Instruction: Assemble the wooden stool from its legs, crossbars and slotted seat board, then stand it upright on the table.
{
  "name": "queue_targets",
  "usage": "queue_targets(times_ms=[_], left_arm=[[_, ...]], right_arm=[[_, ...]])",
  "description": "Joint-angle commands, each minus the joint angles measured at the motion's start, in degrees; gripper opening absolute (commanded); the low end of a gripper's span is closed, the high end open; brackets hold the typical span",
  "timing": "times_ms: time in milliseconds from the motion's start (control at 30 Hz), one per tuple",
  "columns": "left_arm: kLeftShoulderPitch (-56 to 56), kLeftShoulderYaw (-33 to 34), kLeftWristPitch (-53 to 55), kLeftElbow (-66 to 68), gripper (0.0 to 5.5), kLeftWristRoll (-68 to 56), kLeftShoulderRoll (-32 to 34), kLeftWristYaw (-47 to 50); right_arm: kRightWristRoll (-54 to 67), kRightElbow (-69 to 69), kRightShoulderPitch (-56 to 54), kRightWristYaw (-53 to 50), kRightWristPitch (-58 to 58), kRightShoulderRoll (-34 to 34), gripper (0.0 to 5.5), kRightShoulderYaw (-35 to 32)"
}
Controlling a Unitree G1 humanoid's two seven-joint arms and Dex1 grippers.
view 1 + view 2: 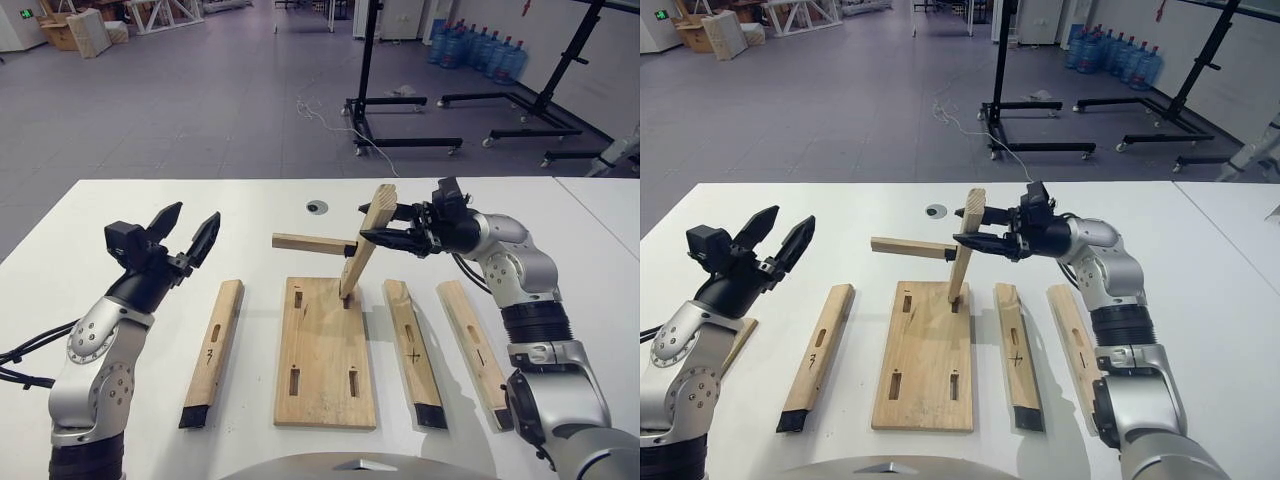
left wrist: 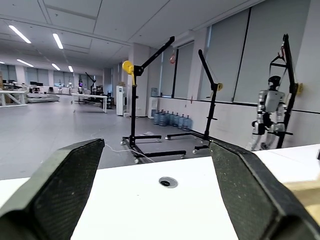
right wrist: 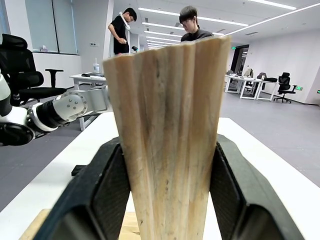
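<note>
The slotted seat board (image 1: pixel 326 352) lies flat at the table's front centre. A wooden leg (image 1: pixel 366 240) stands tilted in the board's far right slot, with a crossbar (image 1: pixel 310 243) sticking out of it toward the left. My right gripper (image 1: pixel 392 227) is shut on this leg near its top; the leg (image 3: pixel 167 135) sits between the dark fingers (image 3: pixel 102 195). One loose leg (image 1: pixel 213 350) lies left of the board, two more (image 1: pixel 413 350) (image 1: pixel 474 338) to its right. My left gripper (image 1: pixel 192 232) is open and raised above the table's left side, holding nothing.
A small round hole (image 1: pixel 317 207) sits in the white table (image 1: pixel 140 210) behind the leg. Another wooden piece (image 1: pixel 738 345) lies by my left forearm. Black stands (image 1: pixel 400 105) and water bottles (image 1: pixel 478 48) are on the floor beyond the table.
</note>
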Motion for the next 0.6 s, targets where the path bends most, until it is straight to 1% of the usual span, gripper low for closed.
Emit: queue_targets(times_ms=[33,200,400,533,600], left_arm=[[1.18,0.18,-0.08,-1.94,3.83,-2.81,-0.17,-2.68],[2.27,-0.45,0.26,-2.51,3.83,-3.99,-0.57,-3.4],[3.38,-0.91,0.65,-3.79,3.83,-5.54,-1.02,-3.85],[2.77,-1.45,0.18,-3.13,3.83,-4.67,-1.0,-3.94],[2.91,-1.73,-0.17,-2.86,3.83,-4.19,-0.99,-4.12]], right_arm=[[0.84,-0.17,-0.14,2.45,1.45,-1.45,2.05,-0.28],[2.73,0.27,1.27,6.09,3.58,-1.7,2.05,-0.63],[0.76,2.64,1.37,8.4,2.19,-2.4,2.05,0.31],[-2.11,4.64,1.75,7.21,-0.69,-1.95,2.05,1.72],[-2.29,5.59,1.13,5.22,0.91,-1.73,2.05,2.06]])
